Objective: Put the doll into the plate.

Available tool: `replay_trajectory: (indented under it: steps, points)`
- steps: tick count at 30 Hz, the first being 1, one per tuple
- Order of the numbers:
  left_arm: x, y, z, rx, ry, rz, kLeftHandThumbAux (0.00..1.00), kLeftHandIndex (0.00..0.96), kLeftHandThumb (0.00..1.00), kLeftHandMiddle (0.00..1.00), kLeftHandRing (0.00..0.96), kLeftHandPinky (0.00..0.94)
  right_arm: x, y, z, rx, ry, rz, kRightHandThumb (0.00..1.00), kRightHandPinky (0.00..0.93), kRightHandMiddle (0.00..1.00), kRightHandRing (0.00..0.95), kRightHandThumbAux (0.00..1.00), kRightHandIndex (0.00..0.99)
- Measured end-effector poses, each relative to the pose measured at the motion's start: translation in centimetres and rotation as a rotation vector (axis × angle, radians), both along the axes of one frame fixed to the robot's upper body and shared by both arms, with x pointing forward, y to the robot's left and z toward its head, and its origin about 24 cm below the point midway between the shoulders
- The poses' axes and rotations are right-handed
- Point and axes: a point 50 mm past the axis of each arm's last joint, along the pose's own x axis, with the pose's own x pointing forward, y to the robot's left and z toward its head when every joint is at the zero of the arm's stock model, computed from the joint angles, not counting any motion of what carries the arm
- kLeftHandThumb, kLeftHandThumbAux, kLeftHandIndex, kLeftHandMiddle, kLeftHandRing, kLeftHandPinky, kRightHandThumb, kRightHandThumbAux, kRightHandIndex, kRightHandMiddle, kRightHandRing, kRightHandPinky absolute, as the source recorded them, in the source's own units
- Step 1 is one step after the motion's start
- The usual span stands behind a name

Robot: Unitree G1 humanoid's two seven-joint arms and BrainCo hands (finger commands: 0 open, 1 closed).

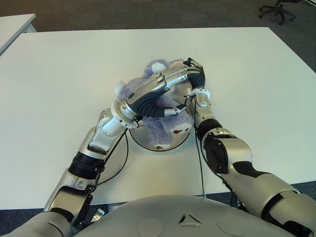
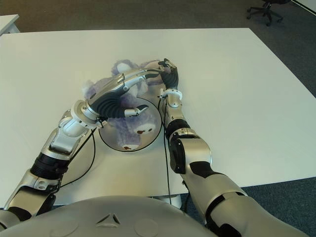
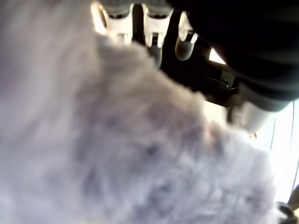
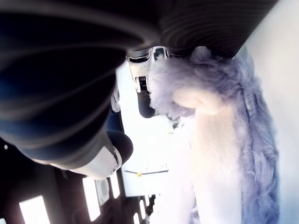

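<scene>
Both robot hands are working on the doll (image 1: pixel 163 123) at this moment. It is a fluffy lilac plush with white ears and pale patches, and it is lying across the plate (image 1: pixel 177 144), a shallow light disc sitting about midway along the bench (image 1: pixel 256 89), nearer the robot's edge than the far one. Part of the doll is spilling beyond the plate's far rim onto the bench.

We are seeing the left robot hand (image 1: pixel 170 81) stretched over the top of the plush, its fingers (image 3: pixel 154 44) pressing into the fur and its thumb tucked against the doll's side, so it is holding the doll from above. The right robot hand (image 1: pixel 195 74) is arching over the doll's far end, fingers (image 4: pixel 142 88) curled against the fur beside a white ear; we are reading that as a grip too, though a lighter one.

We are judging the doll to be light, soft and very squashy: it will give under the fingers, sag where unsupported and cling, not slip. Nothing about it looks fragile. The thick middle of the body is offering the surest hold, since ears and limbs would just stretch. Loose parts may flop off the rim, so they will want nudging inward before any release.
</scene>
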Motion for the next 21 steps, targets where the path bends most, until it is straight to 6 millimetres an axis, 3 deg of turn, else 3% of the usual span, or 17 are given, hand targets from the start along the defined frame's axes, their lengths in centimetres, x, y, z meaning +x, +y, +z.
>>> replay_trajectory:
  steps: [12,21]
  points:
    - [-0.04,-0.07,-0.17,0.047,-0.048,0.033,0.367,0.000,0.207,0.000,0.000,0.000,-0.02,0.53,0.11,-0.020,0.008,-0.001,0.688,0.063,0.071,0.050,0.743,0.396]
    - [-0.19,-0.02,-0.14,0.061,-0.084,0.037,0.323,0.000,0.222,0.000,0.000,0.000,0.04,0.62,0.16,-0.027,0.026,-0.002,0.686,0.082,0.060,0.047,0.743,0.396]
